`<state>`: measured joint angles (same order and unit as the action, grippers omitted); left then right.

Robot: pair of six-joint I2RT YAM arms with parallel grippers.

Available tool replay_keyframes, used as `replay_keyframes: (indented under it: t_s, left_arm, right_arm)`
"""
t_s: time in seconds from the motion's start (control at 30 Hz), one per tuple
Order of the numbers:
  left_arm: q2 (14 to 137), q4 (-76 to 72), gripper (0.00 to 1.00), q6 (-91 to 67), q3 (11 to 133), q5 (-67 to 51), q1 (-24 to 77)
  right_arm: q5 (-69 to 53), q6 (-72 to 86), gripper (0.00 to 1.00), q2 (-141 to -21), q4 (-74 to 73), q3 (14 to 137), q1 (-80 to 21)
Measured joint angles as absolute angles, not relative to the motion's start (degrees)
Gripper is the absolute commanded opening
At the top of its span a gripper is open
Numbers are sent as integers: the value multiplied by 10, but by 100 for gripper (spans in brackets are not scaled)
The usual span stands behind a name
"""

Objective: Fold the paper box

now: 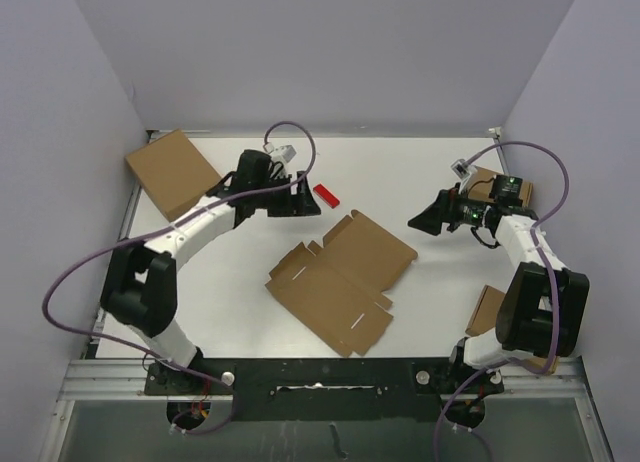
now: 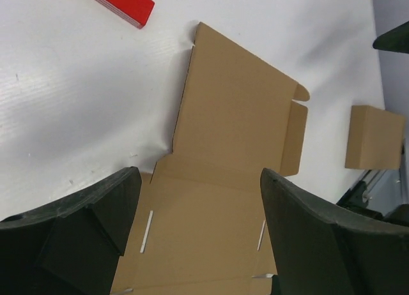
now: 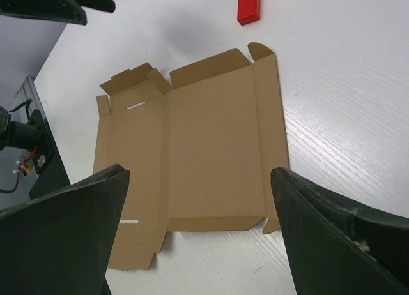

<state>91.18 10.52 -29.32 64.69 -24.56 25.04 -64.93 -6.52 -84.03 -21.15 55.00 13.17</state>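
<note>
White table [image 1: 430, 282] | pale grey walls [image 1: 300, 52] | paper box [image 1: 340, 280] flat, mid-table | red block [image 1: 326, 195] near

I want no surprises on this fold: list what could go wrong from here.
1. The paper box lies flat and loose on the table, with the left fingers and right fingers open and off it. Pressing one flap may slide the whole sheet instead of creasing it.
2. The red block sits just beyond the box's far corner, near the left fingers. It could get knocked or snag a lifted flap.
</note>
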Motion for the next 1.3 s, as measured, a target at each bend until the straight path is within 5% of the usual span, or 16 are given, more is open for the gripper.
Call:
replay_keyframes:
  t_s: [0.27, 0.47, 0.97, 1.3]
  left_arm:
    - [1159, 308, 63, -160, 973, -183, 319]
    - [1256, 383, 55, -132, 1068, -204, 321]
    - [1372, 448, 35, -92, 1175, -227, 352]
    - [1388, 436, 0, -81, 1176, -227, 352]
  right_arm:
    - [-637, -112, 98, -853, -263, 565, 143]
    - [-632, -123, 99, -870, -273, 575, 146]
    - [-621, -137, 99, -890, -300, 585, 146]
    - [-621, -144, 99, -891, -303, 589, 146]
